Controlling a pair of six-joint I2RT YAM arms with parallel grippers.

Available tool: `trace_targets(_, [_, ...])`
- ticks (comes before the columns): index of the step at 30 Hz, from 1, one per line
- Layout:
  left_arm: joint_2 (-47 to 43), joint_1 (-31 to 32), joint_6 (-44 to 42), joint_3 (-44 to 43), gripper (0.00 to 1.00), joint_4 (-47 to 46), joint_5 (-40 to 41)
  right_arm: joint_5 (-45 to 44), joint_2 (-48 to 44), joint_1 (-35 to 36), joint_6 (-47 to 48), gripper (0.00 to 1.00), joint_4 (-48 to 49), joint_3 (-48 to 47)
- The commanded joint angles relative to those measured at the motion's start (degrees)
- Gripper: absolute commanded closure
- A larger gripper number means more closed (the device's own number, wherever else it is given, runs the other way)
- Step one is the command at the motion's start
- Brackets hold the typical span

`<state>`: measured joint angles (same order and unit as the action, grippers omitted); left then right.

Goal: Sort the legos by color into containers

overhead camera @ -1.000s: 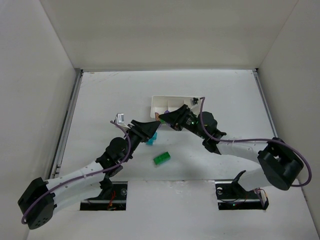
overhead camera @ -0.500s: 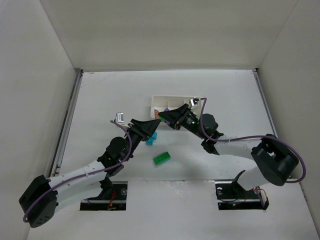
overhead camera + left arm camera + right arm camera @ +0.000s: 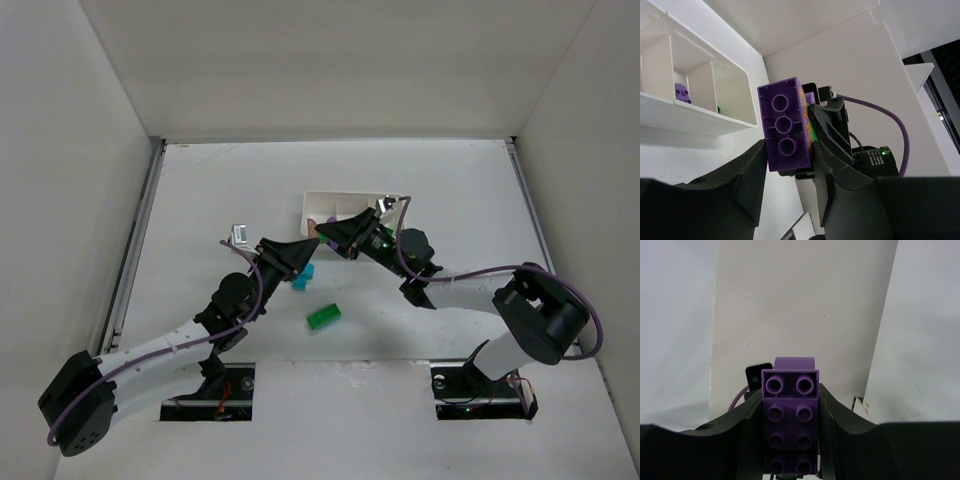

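Observation:
A purple lego [image 3: 791, 420] sits with its studs facing the right wrist camera between my right gripper's [image 3: 791, 396] fingers, which are shut on it. In the left wrist view a purple lego's hollow underside [image 3: 786, 122] faces the camera, and my left gripper's [image 3: 790, 165] fingers press on both sides of its near end. In the top view both grippers meet, left [image 3: 306, 247] and right [image 3: 326, 235], just in front of the white tray [image 3: 345, 200], with a stack of purple and green legos between them. A cyan lego [image 3: 303, 278] and a green lego [image 3: 323, 317] lie on the table.
The tray [image 3: 700, 117] in the left wrist view has a purple lego [image 3: 682, 92] in one compartment and a bit of green [image 3: 718, 108] in the one beside it. White walls enclose the table on three sides.
My right gripper has risen slightly, still close to the left gripper. The left arm has hardly moved. The legos on the table have not moved.

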<state>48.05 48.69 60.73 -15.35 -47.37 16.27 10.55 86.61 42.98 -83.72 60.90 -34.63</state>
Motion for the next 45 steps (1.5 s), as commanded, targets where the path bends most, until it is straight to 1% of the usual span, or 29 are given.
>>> trace_targets(1, [-1.56, -0.39, -0.79, -0.73, 0.81, -3.69, -1.33, 0.97, -2.23, -1.36, 0.4, 0.75, 4.31, 1.32])
trace_targets(3, [-2.34, -0.83, -1.14, -0.73, 0.84, -3.17, -1.59, 1.49, -3.63, -2.5, 1.01, 0.75, 4.05, 2.2])
trace_targets(8, [-5.51, -2.41, -1.84, -0.2, 0.86, 0.17, -1.68, 2.55, -7.67, -5.84, 3.3, 0.75, 2.2, 5.18])
trace_targets(12, [-4.99, -3.56, -3.24, -1.87, 0.86, 2.81, -1.95, 2.99, -10.22, -7.43, 6.55, 0.75, -1.04, 7.03])
trace_targets(15, [-0.43, -3.73, -5.26, -5.46, 0.86, 3.51, -3.26, 1.85, -13.21, -8.57, 11.28, 0.75, -5.77, 8.61])
trace_targets(17, [3.95, -3.82, -7.28, -9.23, 0.86, 4.74, -5.45, 0.62, -15.75, -9.27, 14.97, 0.75, -10.69, 9.06])
trace_targets(19, [9.31, -3.12, -10.09, -13.89, 0.86, 6.84, -5.9, -1.22, -19.09, -9.89, 19.1, 0.75, -16.93, 9.23])
trace_targets(23, [19.25, -2.51, -16.24, -23.56, 0.86, 14.4, -5.29, -8.15, -26.91, -9.98, 27.98, 0.75, -29.85, 8.97])
trace_targets(26, [25.58, -1.8, -20.28, -30.06, 0.86, 19.58, -3.71, -14.65, -32.36, -9.98, 32.82, 0.75, -39.25, 8.27])
trace_targets(29, [29.37, -0.92, -23.98, -34.56, 0.86, 24.16, -1.6, -19.32, -35.01, -9.81, 36.16, 0.75, -43.84, 8.35])
trace_targets(33, [33.85, 1.36, -28.99, -39.74, 0.86, 29.35, 2.7, -23.02, -35.63, -9.81, 37.93, 0.75, -44.38, 10.54])
trace_targets(38, [37.11, 4.18, -33.57, -44.05, 0.85, 33.83, 7.98, -26.63, -35.11, -9.72, 39.42, 0.75, -40.87, 13.88])
trace_targets(45, [43.61, 3.74, -34.28, -50.38, 0.85, 38.67, 7.72, -27.77, -33.35, -9.45, 41.1, 0.75, -37.26, 15.47])
